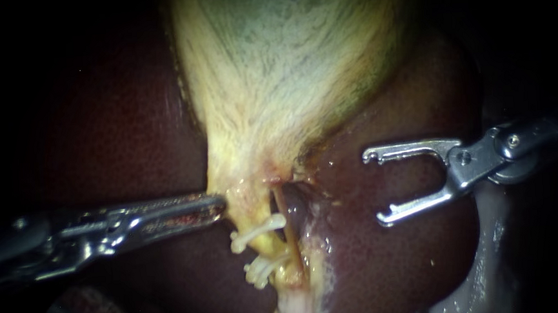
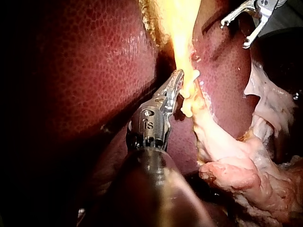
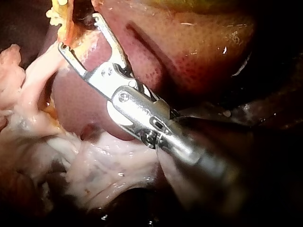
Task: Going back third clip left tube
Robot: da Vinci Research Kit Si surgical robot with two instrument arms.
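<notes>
End effector of my right instrument (image 1: 374,188): jaws spread, empty, over the liver (image 1: 395,259). The left tube (image 1: 268,247), carrying three white clips (image 1: 258,232), lies ahead of the tips toward the view's left, its long axis upright. My left instrument (image 1: 220,205) sits nearer it. Short lettering is legible on my left instrument.

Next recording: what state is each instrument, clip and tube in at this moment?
left instrument: jaws shut on the gallbladder at its neck.
right instrument: jaws wide open, empty, over the liver.
tube: whole, not cut, carrying three clips.
upper clip: closed across the tube.
two lower clips: closed across the same tube.
</notes>
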